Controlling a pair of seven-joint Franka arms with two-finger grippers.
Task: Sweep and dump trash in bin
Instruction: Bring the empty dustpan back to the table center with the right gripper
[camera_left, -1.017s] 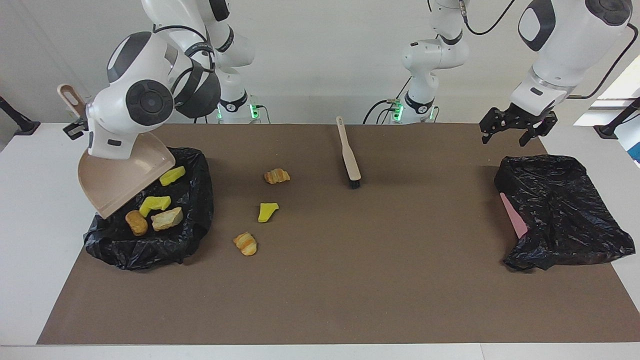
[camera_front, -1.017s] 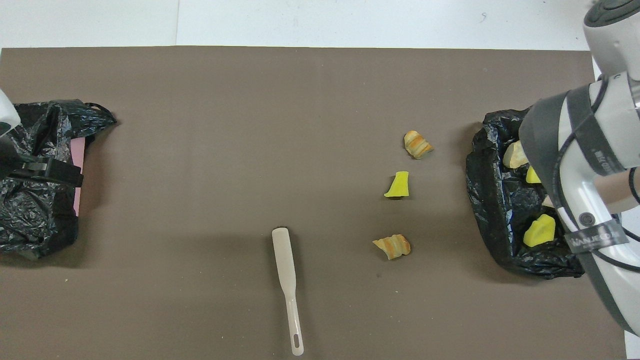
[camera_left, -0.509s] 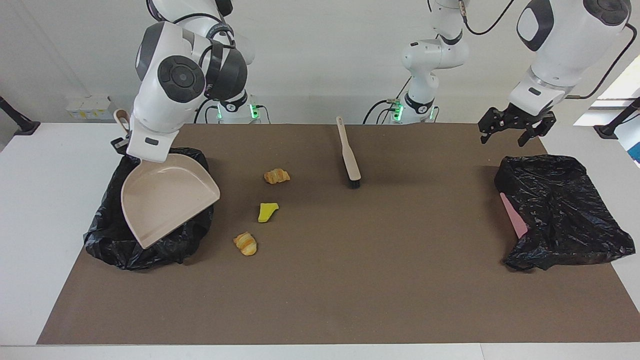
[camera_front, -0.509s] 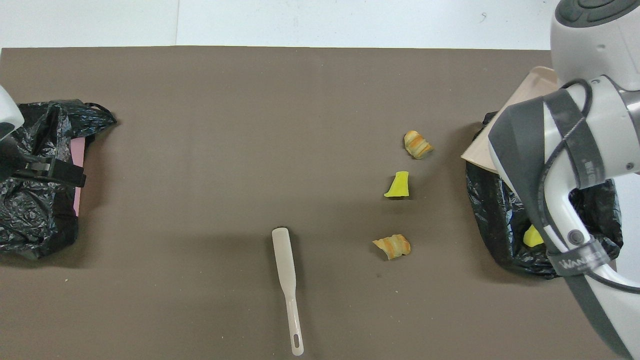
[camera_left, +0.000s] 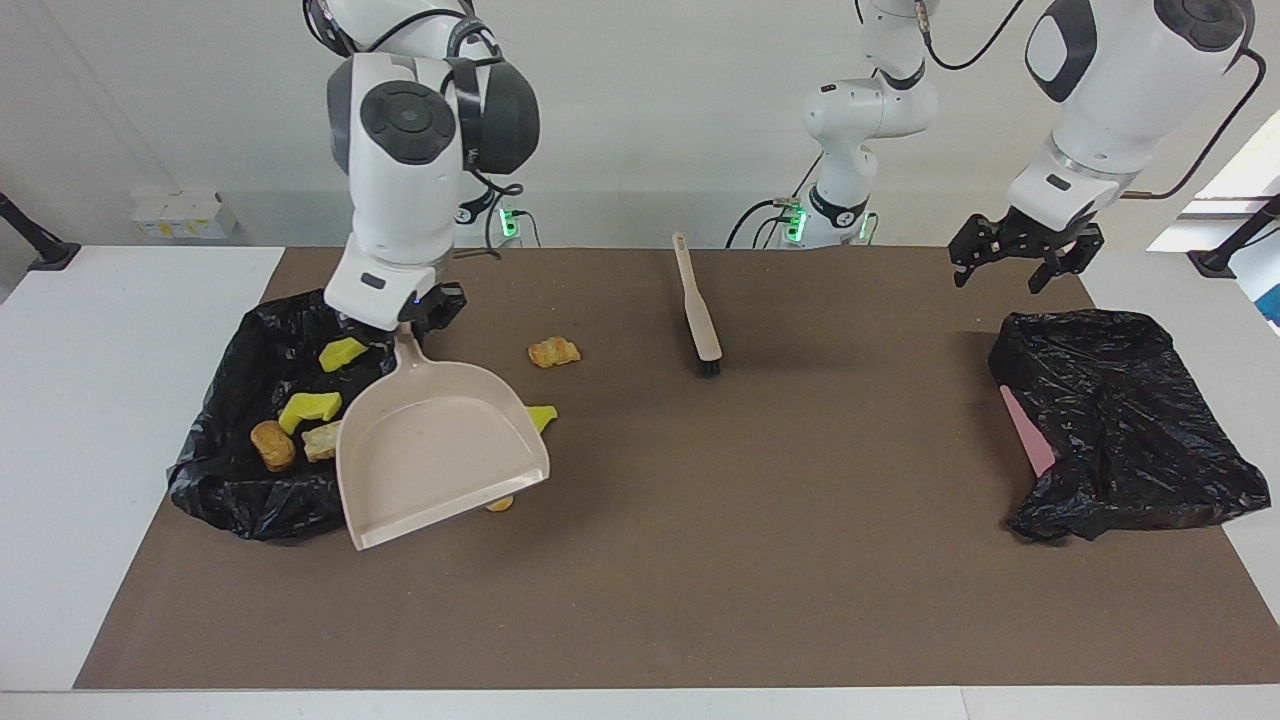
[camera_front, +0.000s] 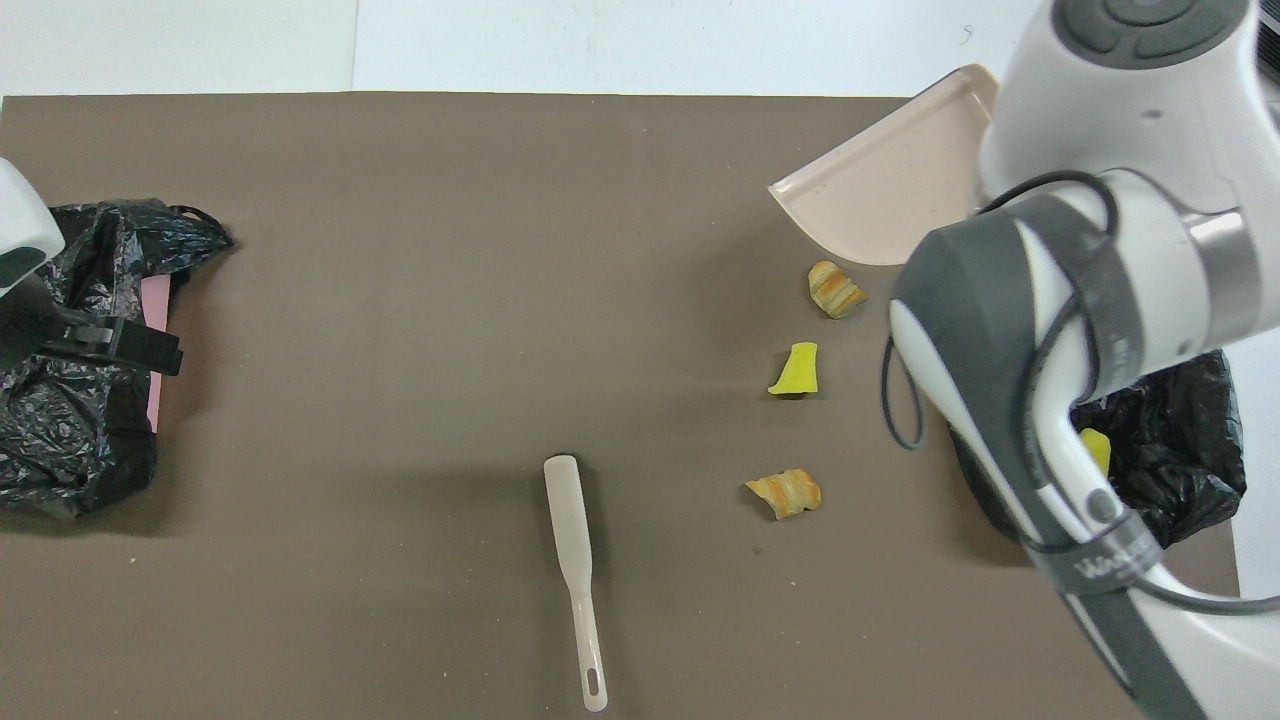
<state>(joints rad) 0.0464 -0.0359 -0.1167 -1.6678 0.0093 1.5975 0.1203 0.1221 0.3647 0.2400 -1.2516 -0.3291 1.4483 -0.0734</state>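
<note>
A brown mat (camera_left: 700, 560) is spread over the white table (camera_left: 110, 420). With the brush (camera_left: 698, 318) taken as the dial's centre in the overhead view, three trash scraps (camera_front: 797, 369) are seen at about two o'clock, one bag-lined bin (camera_left: 240, 480) past them, and another bin (camera_left: 1120, 430) at ten o'clock.

Beige dustpan (camera_left: 440, 445); black bin bag (camera_left: 245, 400); yellow and golden-brown trash (camera_left: 310, 408).

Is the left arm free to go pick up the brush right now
Probably yes. The left gripper hangs open and empty over the black bag, and the brush lies alone near the robots' edge with bare mat between them. The right gripper holds the dustpan elsewhere.
</note>
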